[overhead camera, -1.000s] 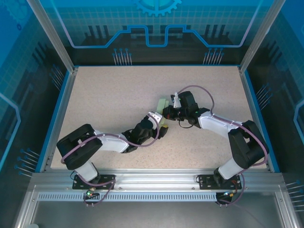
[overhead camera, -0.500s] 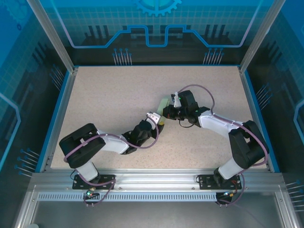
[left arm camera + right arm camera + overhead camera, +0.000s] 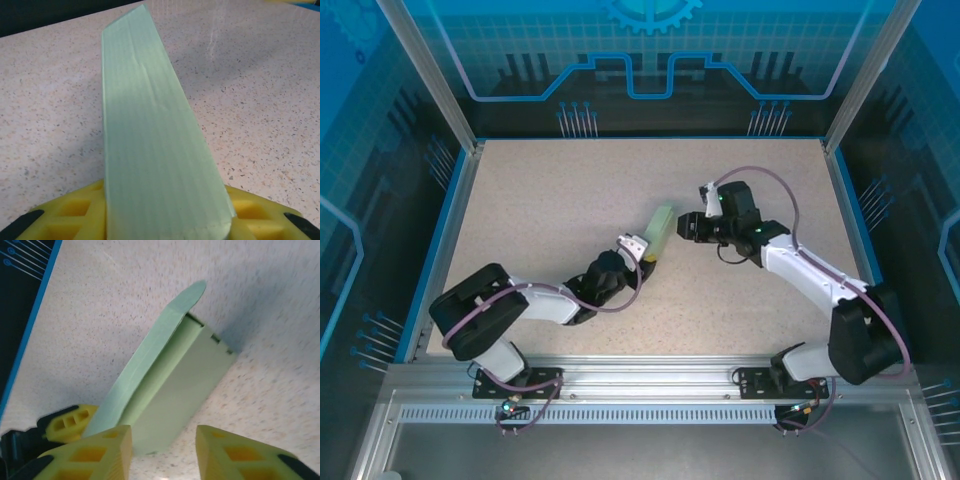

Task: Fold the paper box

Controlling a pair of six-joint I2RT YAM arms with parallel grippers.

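The paper box (image 3: 661, 226) is a pale green, narrow folded shape lying near the middle of the table. My left gripper (image 3: 644, 250) is shut on its near end. In the left wrist view the box (image 3: 150, 135) runs away from me between the two yellow fingers (image 3: 75, 212). My right gripper (image 3: 683, 228) stands open just right of the box, apart from it. In the right wrist view the box (image 3: 175, 385) lies beyond my open gripper (image 3: 162, 452), with a rounded flap (image 3: 192, 292) sticking out at its far end.
The speckled beige table (image 3: 550, 200) has a blue raised rim (image 3: 450, 220) on its sides. Aluminium frame posts stand at the back corners. A yellow finger of the left gripper (image 3: 67, 422) shows at the left of the right wrist view.
The right gripper has opened and drawn back to the right, away from the box. The left gripper has closed on the box's near end and pulled slightly back.
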